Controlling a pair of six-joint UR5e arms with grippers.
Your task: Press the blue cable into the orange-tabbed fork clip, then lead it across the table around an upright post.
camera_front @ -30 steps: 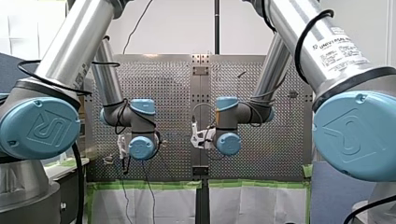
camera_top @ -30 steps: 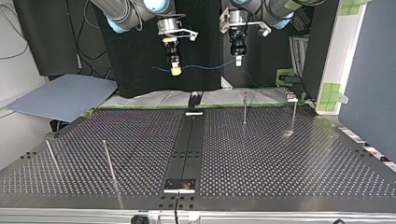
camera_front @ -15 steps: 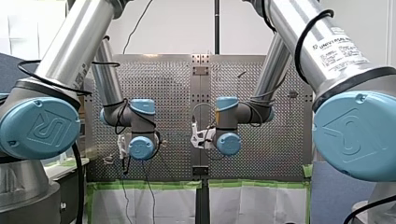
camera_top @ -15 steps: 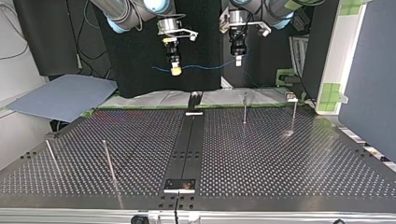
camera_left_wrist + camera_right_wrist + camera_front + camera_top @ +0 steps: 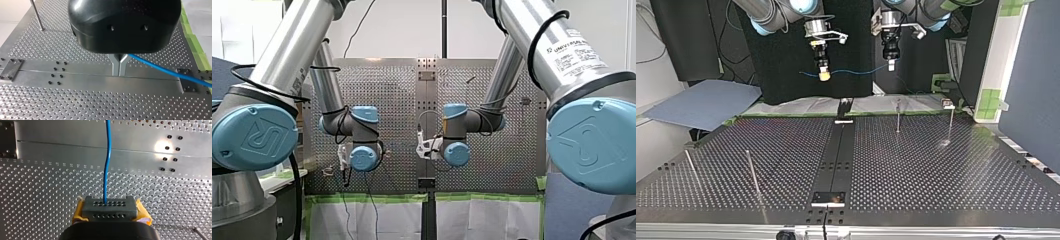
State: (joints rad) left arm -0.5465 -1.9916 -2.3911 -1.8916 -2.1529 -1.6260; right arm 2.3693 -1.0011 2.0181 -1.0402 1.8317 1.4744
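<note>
Both arms hold as they did a second ago, high over the far edge of the perforated table (image 5: 936,170) in the top view. My left gripper (image 5: 891,64) pinches the blue cable (image 5: 851,71) in closed metal fingers (image 5: 115,66). My right gripper (image 5: 824,75) clamps it between yellow pads (image 5: 78,213). The span now seems to rise slightly toward my left gripper. Upright posts (image 5: 898,115) stand on the table below, well apart from both grippers.

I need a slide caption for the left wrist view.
Left gripper shut on the blue cable above the perforated table.
</note>
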